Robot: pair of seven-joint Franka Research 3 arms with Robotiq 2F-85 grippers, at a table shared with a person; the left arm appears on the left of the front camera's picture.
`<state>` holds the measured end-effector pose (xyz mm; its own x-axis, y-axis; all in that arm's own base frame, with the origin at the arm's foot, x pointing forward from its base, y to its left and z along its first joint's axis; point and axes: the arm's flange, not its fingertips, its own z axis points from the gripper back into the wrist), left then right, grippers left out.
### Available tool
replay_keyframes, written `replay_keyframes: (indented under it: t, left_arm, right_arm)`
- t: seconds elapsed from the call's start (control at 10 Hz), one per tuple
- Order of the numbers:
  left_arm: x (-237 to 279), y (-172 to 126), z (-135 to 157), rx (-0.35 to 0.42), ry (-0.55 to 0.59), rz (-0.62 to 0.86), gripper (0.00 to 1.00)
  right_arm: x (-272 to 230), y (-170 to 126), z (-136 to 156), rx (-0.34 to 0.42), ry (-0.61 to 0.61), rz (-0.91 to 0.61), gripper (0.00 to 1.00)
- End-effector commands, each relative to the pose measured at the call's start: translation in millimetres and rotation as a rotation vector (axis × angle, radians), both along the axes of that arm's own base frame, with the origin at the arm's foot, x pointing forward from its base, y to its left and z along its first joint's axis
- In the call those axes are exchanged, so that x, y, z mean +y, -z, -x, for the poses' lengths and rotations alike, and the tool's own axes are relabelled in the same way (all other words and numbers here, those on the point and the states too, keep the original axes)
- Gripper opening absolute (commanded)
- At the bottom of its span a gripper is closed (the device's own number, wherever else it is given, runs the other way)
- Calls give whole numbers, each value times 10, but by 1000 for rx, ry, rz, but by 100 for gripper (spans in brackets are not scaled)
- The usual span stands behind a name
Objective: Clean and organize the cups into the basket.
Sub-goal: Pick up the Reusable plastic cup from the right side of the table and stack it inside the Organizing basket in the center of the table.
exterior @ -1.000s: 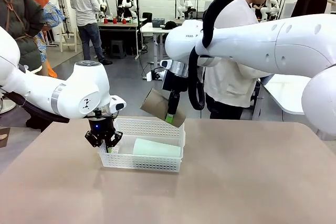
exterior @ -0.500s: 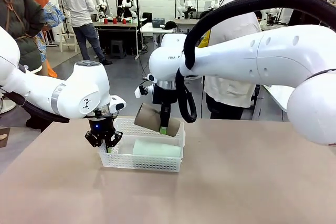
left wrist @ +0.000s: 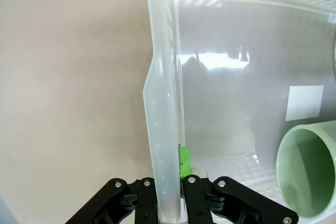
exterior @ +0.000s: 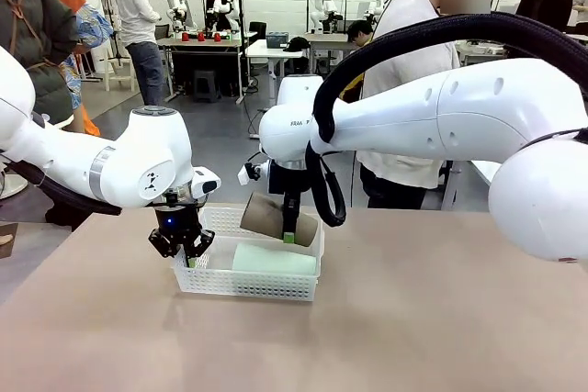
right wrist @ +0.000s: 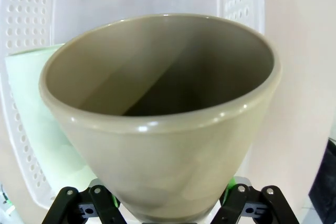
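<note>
Left jaws: closed on the basket (exterior: 248, 284), pinching its left end wall. Left wrist view has the wall (left wrist: 163, 129) running up between the two fingers, one green pad (left wrist: 182, 161) pressed against its inner face. The front view gives only the black fingers sitting at the basket's left end, under the left arm (exterior: 129, 167).

Right jaws: gripping the tan cup (exterior: 265, 217). In the front view it hangs tilted over the basket's far wall, wide mouth up and to picture left, a green pad (exterior: 288, 237) on its lower part. Whether the cup touches the far rim, cannot tell. Right wrist view looks into the cup's open mouth (right wrist: 157, 77); the fingers flank it at the bottom edge, contact hidden behind the cup body.

Mint cup (exterior: 274, 259) lies on its side inside the basket, along the near wall. Left wrist view shows its open mouth (left wrist: 310, 171) facing the clamped end, and a white sticker (left wrist: 304, 102) on the basket floor. Right wrist view shows it only as a pale green flank (right wrist: 31, 108) beside the tan cup.

Basket rests on the surface (exterior: 413, 319). A person (exterior: 404, 135) stands at the far side, behind the right arm (exterior: 441, 117).
</note>
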<state>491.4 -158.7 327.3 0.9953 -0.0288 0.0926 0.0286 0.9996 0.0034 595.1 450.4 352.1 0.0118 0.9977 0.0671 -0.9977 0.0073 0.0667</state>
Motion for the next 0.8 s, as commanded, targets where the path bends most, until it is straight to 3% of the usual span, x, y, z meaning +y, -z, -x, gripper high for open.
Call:
replay_keyframes:
  t: [0.0, 0.2, 0.3, 0.7]
  left_arm:
    - [-3, 19, 0, 2, 1, -2, 0]
    - [-3, 19, 0, 2, 1, -2, 0]
    - [-3, 19, 0, 2, 1, -2, 0]
    - [-3, 19, 0, 2, 1, -2, 0]
  right_arm:
    - [10, 53, -3, -13, 24, 18, 81]
    - [30, 117, -46, 3, 26, 11, 84]
    - [35, 122, -54, 11, 25, 4, 100]
    - [-3, 20, 46, -24, 25, -23, 100]
